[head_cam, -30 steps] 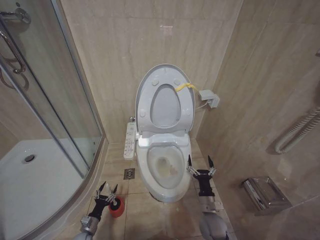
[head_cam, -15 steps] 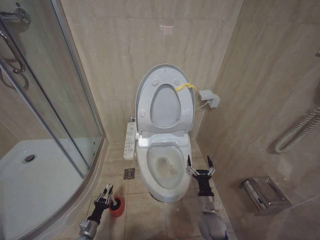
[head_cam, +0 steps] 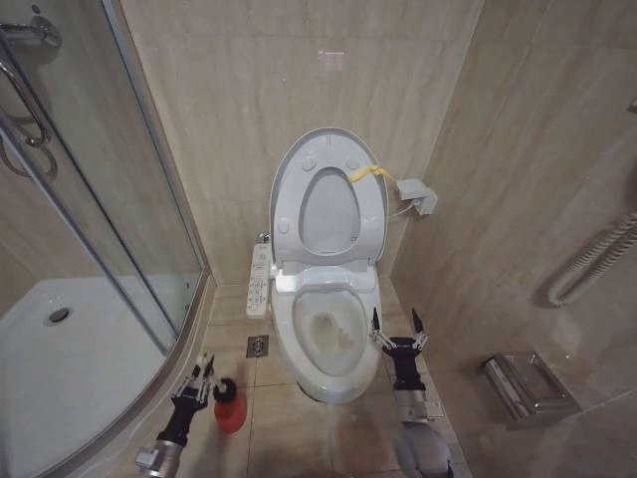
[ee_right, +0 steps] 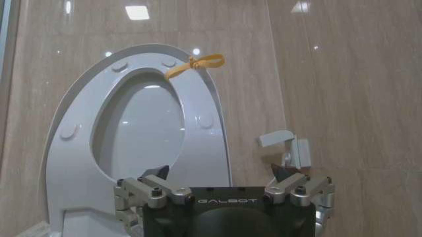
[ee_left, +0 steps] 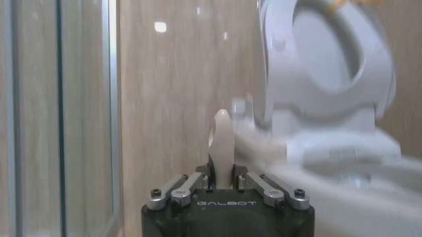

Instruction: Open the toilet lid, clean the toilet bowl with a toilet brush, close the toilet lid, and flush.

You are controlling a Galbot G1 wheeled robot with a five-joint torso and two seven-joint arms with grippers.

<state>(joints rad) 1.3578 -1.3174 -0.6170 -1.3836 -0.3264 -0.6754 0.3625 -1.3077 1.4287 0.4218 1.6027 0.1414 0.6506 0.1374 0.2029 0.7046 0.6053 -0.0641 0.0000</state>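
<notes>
Head view: toilet lid (head_cam: 328,199) up at 12 o'clock, so I can scrub.
Left gripper (ee_left: 222,183): pinching what I take for the toilet brush (ee_left: 222,143) handle.
Right gripper (head_cam: 399,331): spread wide, beside toilet bowl (head_cam: 333,373).

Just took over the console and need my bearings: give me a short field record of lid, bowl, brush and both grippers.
toilet lid: raised, leaning against the back wall, yellow strap at its rim
toilet bowl: uncovered
toilet brush: white handle upright between the left gripper's fingers
red holder cup: on the floor left of the bowl
left gripper: shut on the brush handle, beside the cup
right gripper: open, right of the bowl
</notes>
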